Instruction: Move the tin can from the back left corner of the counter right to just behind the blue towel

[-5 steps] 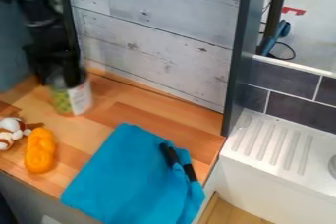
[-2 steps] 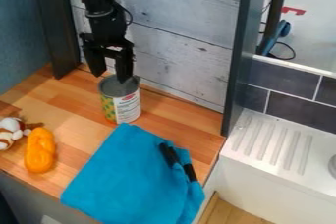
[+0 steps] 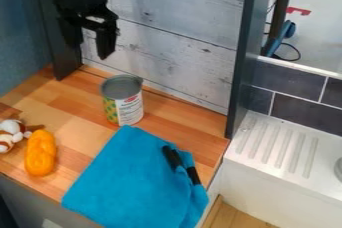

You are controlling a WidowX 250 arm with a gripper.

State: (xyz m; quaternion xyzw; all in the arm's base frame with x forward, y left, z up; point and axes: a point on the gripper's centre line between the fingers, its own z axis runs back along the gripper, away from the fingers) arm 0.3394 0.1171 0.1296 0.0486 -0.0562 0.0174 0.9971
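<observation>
Hanging high at the upper left, near the whitewashed boards, the black pincer had its two fingers spread wide, and there was nothing between them! Just below and a little to the right stood the nearest thing, the open-topped can, upright on the wooden counter and apart from the fingertips. And what of the step in hand? It looked like an empty-handed moment around the can, the clearance after a release. Any move back to the can called for lining the gap up over its rim, coming down straight and closing evenly; any move away called for keeping the fingers clear of that rim. Right in front, the folded blue cloth had a corner close to the can's base, touching or not, hard to say, with dark handle-like pieces lying on it. Out left, the orange twisted thing lay beside a brown-and-white plush toy, and away to the right sat the white ridged drainer.
</observation>
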